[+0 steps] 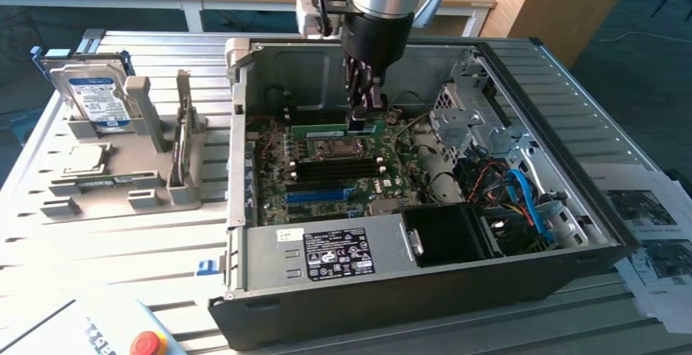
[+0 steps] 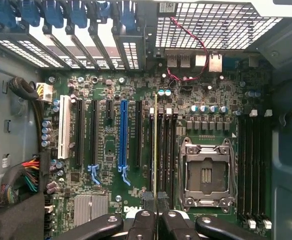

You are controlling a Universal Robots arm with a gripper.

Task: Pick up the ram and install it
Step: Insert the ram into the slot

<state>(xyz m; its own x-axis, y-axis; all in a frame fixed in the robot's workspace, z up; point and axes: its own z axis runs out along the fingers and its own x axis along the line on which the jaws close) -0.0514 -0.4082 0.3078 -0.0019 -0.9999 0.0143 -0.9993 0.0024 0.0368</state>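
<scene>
My gripper (image 1: 364,110) reaches down into the open computer case (image 1: 243,168), over the large green motherboard (image 1: 324,168). It is shut on the ram (image 2: 156,150), which the wrist view shows edge-on as a thin green-yellow strip running away from the fingertips (image 2: 141,220). The ram hangs in line with the black memory slots (image 2: 162,150) beside the CPU socket (image 2: 206,172). Whether it touches a slot I cannot tell. In the exterior view the ram (image 1: 324,133) shows as a short green strip below the gripper.
A grey holder (image 1: 119,168) with a hard drive (image 1: 96,96) stands at the exterior view's left. The power supply (image 1: 324,254), blue cables (image 1: 530,201) and drive cage (image 1: 476,120) crowd the case. A long blue slot (image 2: 123,132) lies near the ram. Papers (image 1: 649,225) lie at the right.
</scene>
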